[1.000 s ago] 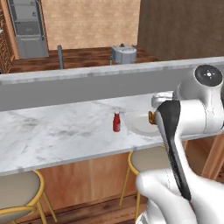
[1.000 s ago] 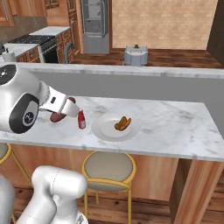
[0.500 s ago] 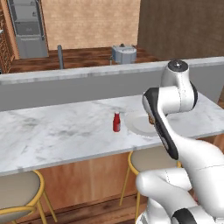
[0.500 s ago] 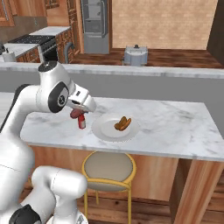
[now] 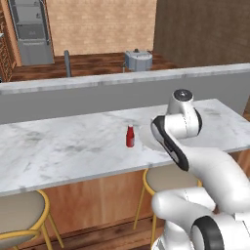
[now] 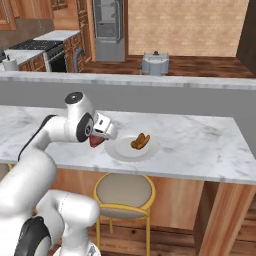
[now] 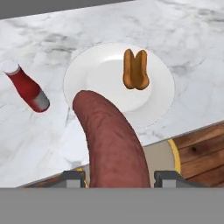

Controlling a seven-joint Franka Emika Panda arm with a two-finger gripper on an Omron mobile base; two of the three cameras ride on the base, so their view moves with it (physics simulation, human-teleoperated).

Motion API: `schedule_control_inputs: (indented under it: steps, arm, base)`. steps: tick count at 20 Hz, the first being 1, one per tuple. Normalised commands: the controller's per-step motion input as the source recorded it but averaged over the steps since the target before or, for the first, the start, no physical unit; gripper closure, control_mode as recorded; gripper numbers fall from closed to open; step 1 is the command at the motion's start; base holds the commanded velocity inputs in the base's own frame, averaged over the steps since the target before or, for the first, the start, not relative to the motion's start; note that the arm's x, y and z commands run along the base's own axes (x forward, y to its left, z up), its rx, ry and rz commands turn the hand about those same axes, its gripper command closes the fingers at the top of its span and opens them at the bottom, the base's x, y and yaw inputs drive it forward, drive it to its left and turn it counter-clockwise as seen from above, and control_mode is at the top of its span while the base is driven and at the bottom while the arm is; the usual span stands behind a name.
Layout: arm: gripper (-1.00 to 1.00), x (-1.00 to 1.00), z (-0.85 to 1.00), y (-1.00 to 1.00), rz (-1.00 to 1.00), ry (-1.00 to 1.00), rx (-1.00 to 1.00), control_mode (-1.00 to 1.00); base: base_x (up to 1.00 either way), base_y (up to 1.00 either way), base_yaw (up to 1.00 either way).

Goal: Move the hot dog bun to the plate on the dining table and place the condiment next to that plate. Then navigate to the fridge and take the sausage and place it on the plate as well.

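My gripper [image 6: 101,134] is shut on the dark red-brown sausage [image 6: 93,142], just above the near left rim of the off-white plate [image 6: 125,153] on the dining table [image 6: 200,145]. In the hand view the sausage [image 7: 111,140] juts out between the fingertips [image 7: 74,176] over the plate [image 7: 162,89]. The orange-brown split hot dog bun [image 7: 135,70] lies on the plate's far side; the right base view shows the bun [image 6: 140,141] too. The red condiment [image 7: 27,89] stands just left of the plate, and the left base view has this condiment [image 5: 130,136] upright on the marble.
A yellow-legged stool [image 6: 124,192] stands under the table's edge below the plate. A raised grey ledge [image 5: 97,90] runs along the table's far side. The grey fridge [image 6: 109,25] stands far behind, with a steel pot [image 6: 154,63] on the back counter.
The arm has swung right and down, carrying the sausage from left of the condiment to the plate's near rim. Bun, plate and condiment have not moved.
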Motion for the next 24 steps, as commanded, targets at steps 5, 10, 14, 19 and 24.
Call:
schedule_control_inputs:
  steps: [5,10,14,19,24]
  arm:
    - [1.0,0.74,-0.45,0.0,0.05,0.0,0.03,-1.0]
    - [1.0,0.72,-0.26,0.0,0.03,0.0,0.03,-1.0]
    - [1.0,0.82,-0.15,0.0,0.01,0.0,0.01,-1.0]
    - [1.0,0.58,-0.26,0.0,0.0,0.0,0.0,-1.0]
    - [1.0,0.3,-0.41,0.0,0.0,0.0,0.0,-1.0]
  base:
    - [0.0,0.0,0.0]
    - [0.0,0.0,0.0]
    - [0.0,0.0,0.0]
    - [0.0,0.0,0.0]
    - [0.0,0.0,0.0]
